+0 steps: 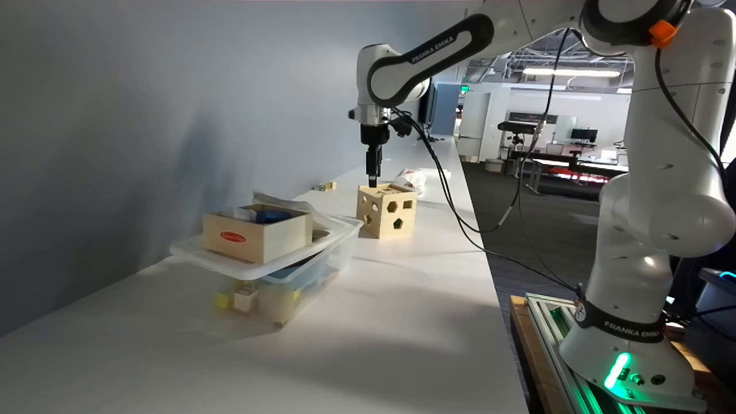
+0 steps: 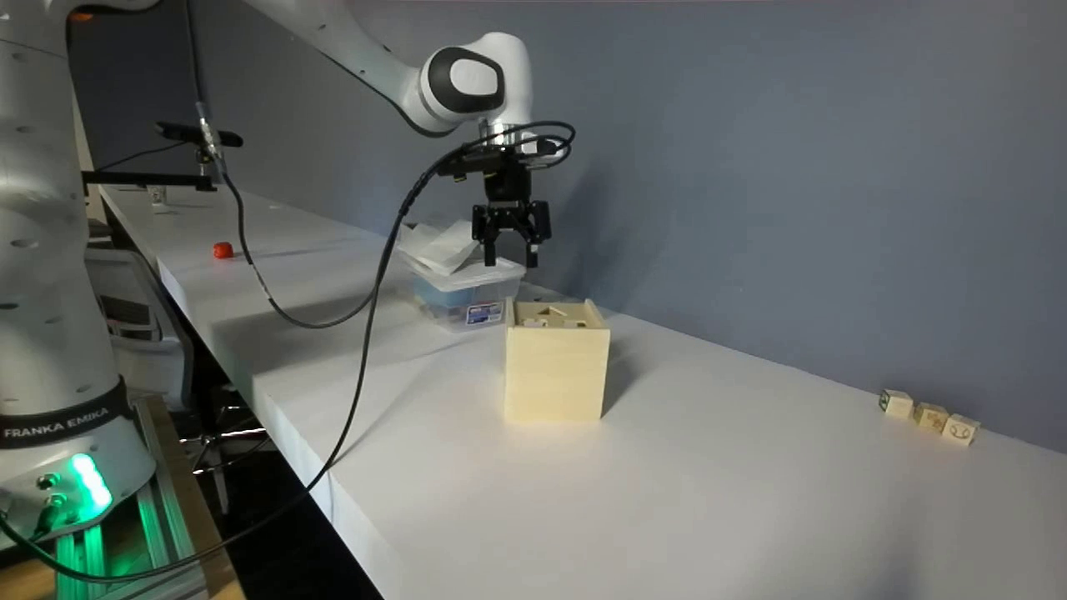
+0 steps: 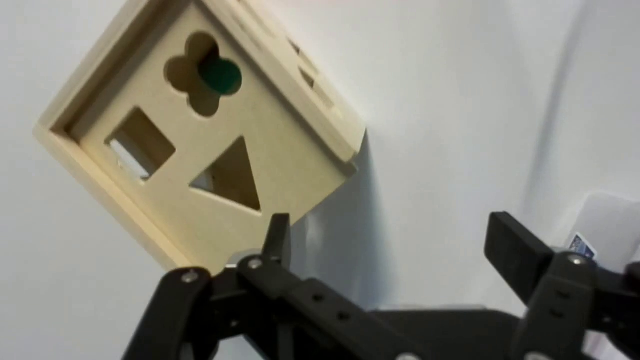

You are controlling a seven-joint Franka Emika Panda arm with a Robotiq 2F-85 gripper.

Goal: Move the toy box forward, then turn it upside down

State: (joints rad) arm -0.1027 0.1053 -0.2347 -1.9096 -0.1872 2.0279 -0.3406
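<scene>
White table (image 2: 708, 483) | toy box (image 2: 556, 371) below gripper (image 2: 510, 255), off-centre | seemingly apart

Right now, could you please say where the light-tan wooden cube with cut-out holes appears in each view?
In an exterior view: light-tan wooden cube near centre, right of the clear plastic tub.
In an exterior view: cube just below centre, tub behind, leftward.
Wrist view: cube upper left, tub at right edge.
Shared landmark: the tub.
</scene>
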